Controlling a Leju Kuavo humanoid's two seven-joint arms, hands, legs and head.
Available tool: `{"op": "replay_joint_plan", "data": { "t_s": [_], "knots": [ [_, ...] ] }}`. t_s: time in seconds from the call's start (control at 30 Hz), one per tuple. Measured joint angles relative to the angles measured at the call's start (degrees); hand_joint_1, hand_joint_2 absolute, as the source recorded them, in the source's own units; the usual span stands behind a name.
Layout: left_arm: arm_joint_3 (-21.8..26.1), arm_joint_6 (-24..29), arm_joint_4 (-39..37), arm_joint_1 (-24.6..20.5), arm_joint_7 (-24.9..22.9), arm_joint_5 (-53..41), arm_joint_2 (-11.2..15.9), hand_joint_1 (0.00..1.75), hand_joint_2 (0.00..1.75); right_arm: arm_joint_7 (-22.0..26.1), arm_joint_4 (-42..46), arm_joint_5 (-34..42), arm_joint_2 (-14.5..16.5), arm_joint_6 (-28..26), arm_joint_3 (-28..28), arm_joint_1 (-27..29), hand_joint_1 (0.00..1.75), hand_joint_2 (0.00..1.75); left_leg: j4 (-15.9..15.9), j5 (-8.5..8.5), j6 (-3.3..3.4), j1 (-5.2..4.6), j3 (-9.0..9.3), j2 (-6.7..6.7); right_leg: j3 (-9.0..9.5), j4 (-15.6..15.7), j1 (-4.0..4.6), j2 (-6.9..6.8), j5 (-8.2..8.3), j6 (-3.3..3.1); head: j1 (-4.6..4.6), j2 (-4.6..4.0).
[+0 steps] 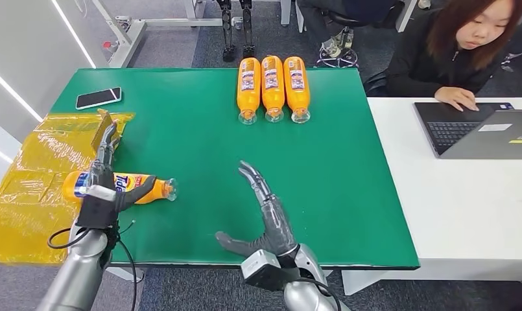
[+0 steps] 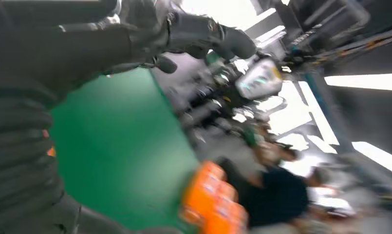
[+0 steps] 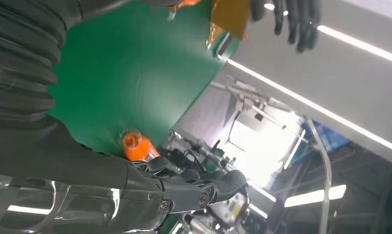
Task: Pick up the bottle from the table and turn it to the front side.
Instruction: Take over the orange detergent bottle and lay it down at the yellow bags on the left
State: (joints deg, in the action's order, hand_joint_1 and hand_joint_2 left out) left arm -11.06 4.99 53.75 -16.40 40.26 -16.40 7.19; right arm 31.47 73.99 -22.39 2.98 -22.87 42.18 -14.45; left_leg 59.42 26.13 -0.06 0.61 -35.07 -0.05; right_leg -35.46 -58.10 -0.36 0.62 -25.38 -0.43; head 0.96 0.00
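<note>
An orange bottle with a blue and red label lies on its side at the table's left edge, cap end toward the middle. My left hand is over its labelled part, fingers stretched straight out past it and the thumb lying across the body, not closed around it. My right hand hovers open with fingers spread above the green table near the front edge, well to the right of the bottle. In the blurred left wrist view the left hand's fingers stick out over the green top.
Three more orange bottles lie side by side at the back of the table. A phone lies at the back left, and a crumpled yellow plastic sheet is at the left. A person types on a laptop at a white table.
</note>
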Motion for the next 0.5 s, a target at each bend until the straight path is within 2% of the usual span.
{"op": "replay_joint_plan", "data": {
  "t_s": [0.1,0.2,0.37,0.5],
  "knots": [
    [-2.2,-5.9,10.3,4.0,0.1,6.8,-0.9,0.00,1.75,2.1,0.7,1.5,-0.4,-1.0,-2.7,0.8,0.00,1.75,0.0,0.04,0.03,-0.01,-0.02,-0.01,0.00,0.0,-0.01,-0.01,-0.02,0.03,0.01,0.00],
    [-5.2,-8.3,17.2,6.1,0.1,9.0,-2.7,0.00,1.75,2.8,1.6,1.7,-0.7,-1.4,-5.1,1.2,0.00,1.75,0.0,0.05,0.05,-0.03,-0.02,-0.03,0.03,0.1,-0.02,-0.05,-0.02,0.05,0.01,0.00],
    [-9.5,-8.8,22.5,7.1,0.1,9.7,-6.2,0.00,1.75,2.8,3.6,1.1,-1.0,-1.8,-7.5,2.2,0.00,1.75,0.0,0.05,0.06,-0.03,0.01,-0.04,0.07,0.1,-0.02,-0.09,0.02,0.09,0.01,0.00],
    [-10.7,-9.4,24.1,7.3,0.1,10.4,-7.6,0.00,1.75,2.7,4.6,0.6,-1.2,-2.0,-8.3,2.7,0.00,1.75,0.0,0.04,0.04,0.00,0.03,-0.03,0.06,0.0,-0.02,-0.08,0.03,0.07,0.00,0.00]
  ]
}}
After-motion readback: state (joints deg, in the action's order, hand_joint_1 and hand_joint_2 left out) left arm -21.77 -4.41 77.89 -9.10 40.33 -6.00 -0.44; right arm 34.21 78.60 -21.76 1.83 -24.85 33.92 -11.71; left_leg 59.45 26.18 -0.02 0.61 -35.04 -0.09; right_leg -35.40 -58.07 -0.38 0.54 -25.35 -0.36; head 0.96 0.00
